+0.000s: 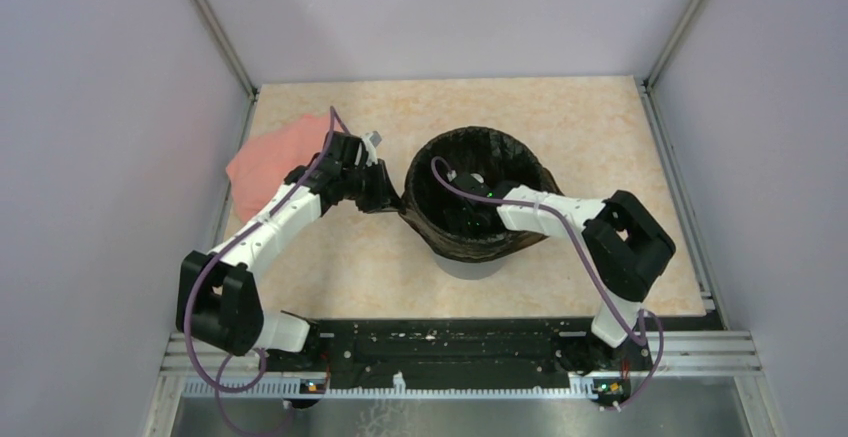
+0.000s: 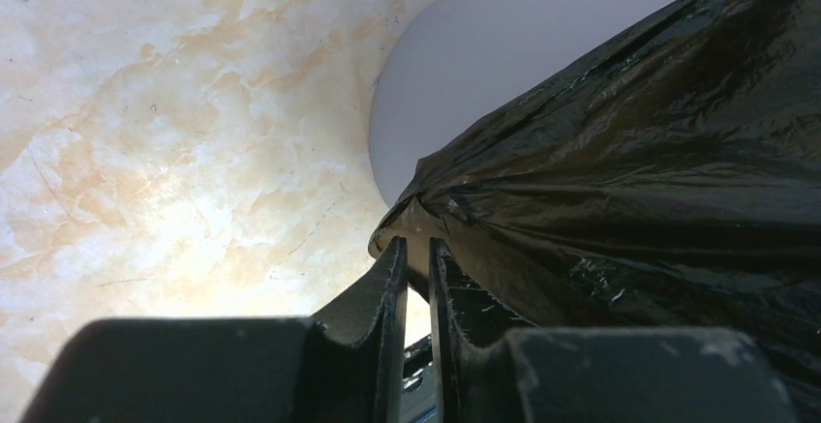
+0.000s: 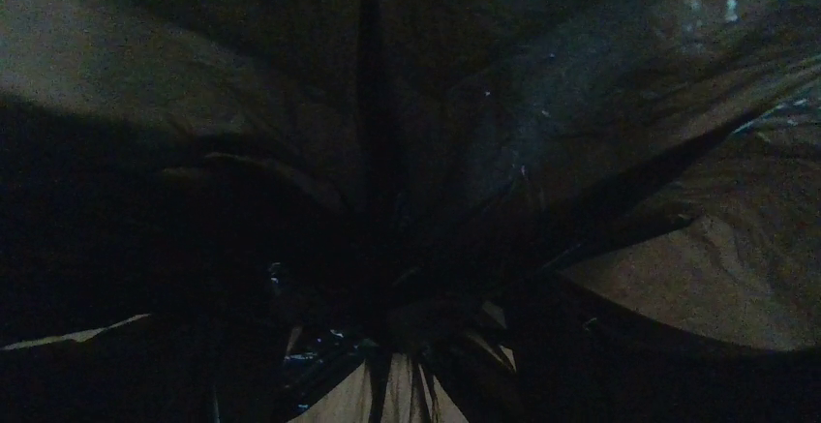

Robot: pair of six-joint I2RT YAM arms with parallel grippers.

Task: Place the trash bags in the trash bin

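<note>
The grey trash bin (image 1: pixel 468 263) stands mid-table, and the black trash bag (image 1: pixel 470 240) lines it and is folded over its rim. My left gripper (image 1: pixel 388 197) is at the bin's left side. In the left wrist view the left gripper (image 2: pixel 414 245) is shut on a pinched corner of the bag (image 2: pixel 629 171), next to the bin's grey wall (image 2: pixel 484 65). My right gripper (image 1: pixel 468 183) reaches down inside the lined bin. The right wrist view shows only dark bag folds (image 3: pixel 542 152) gathering toward the bottom centre. Its fingers do not show clearly.
A salmon-pink folded cloth (image 1: pixel 272 157) lies at the table's left edge, behind the left arm. Grey walls close in the table on three sides. The black rail (image 1: pixel 450 342) with the arm bases runs along the near edge.
</note>
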